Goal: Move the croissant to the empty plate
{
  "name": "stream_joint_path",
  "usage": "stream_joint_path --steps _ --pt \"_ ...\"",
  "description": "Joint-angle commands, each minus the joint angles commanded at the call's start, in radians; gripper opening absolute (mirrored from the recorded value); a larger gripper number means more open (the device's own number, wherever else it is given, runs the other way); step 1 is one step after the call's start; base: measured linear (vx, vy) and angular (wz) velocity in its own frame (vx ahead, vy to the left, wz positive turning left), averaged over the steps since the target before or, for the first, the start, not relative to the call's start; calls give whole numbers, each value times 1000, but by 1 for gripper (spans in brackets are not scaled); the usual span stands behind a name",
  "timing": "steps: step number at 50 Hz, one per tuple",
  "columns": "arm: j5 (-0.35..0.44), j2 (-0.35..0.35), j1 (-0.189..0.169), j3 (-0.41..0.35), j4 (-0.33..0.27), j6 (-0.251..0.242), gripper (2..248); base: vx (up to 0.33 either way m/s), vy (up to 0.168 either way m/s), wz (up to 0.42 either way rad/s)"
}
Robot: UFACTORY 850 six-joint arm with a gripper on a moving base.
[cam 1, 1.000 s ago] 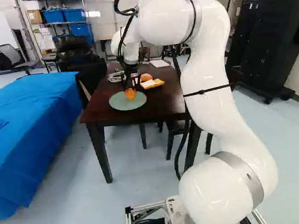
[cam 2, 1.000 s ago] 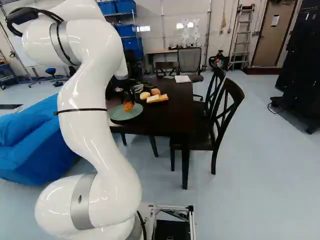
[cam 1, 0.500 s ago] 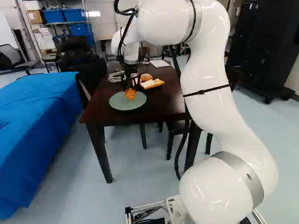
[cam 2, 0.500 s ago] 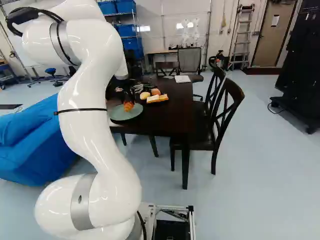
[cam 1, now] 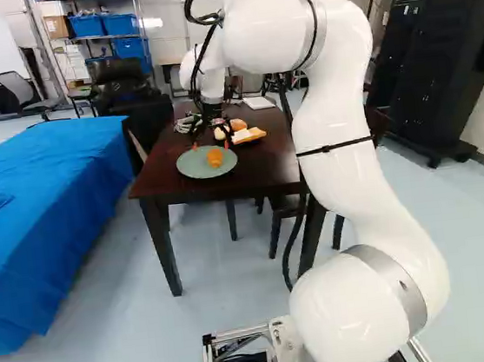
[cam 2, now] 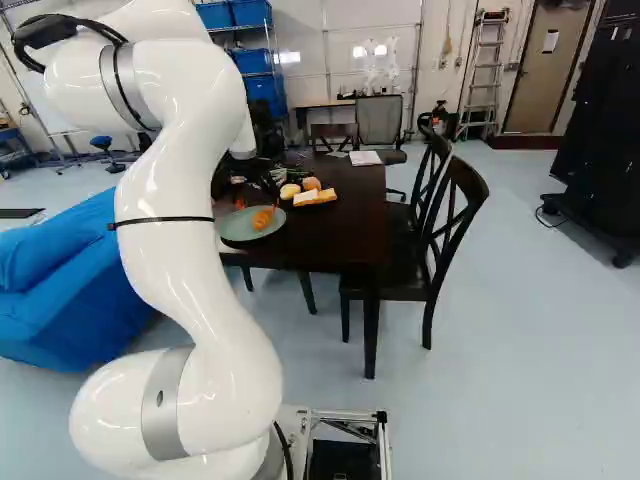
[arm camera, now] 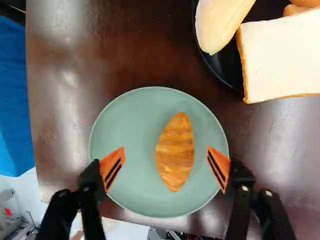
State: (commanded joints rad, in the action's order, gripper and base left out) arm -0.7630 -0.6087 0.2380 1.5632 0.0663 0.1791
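Currently, a croissant [arm camera: 175, 155] lies on a round, pale green plate [arm camera: 122, 130] on a dark wooden table [cam 1: 262, 165]. The plate sits close to the table's near edge, toward its near left corner as one looks ahead from the robot's base. The croissant is golden brown, a little off the plate's middle, and rests wholly within the rim.

A large white robot arm [cam 1: 331, 118] reaches over the table, and its black gripper [cam 1: 211, 145] hangs above the plate. In the wrist view, the two fingers of the gripper [arm camera: 166, 152] stand wide apart, their orange pads [arm camera: 112, 167] on either side of the croissant, with a gap between each pad and the pastry. Nothing is clamped between them.

Just beside the plate, farther from the near edge and toward the table's right side, is a black dish [arm camera: 222, 65]. It carries white sliced bread [arm camera: 280, 57] with a brown crust and a pale, long roll [arm camera: 220, 22]. Toward the far edge lie a bundle of cable [cam 1: 185, 124] and a flat white pad [cam 2: 365, 158]. Dark wooden chairs [cam 2: 455, 235] stand along the right edge; a blue cover [cam 1: 52, 203] spreads beyond the left edge.
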Motion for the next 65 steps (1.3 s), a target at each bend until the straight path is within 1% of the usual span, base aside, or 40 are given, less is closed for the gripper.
stream_joint_path --steps 2,3,7,8,42,50,65 --pt "0 0 0 0 0 0 209 0 0 0" --pt "0 0 0 0 0 0 243 0 0 0" --pt "0 0 0 0 0 0 243 0 0 0" --pt "0 0 0 0 0 0 247 0 0 0" --pt "0 3 0 -1 0 0 247 0 0 0" --pt "2 27 -1 -16 0 0 247 0 0 0" --pt "20 98 -1 -70 -12 0 247 0 0 0"
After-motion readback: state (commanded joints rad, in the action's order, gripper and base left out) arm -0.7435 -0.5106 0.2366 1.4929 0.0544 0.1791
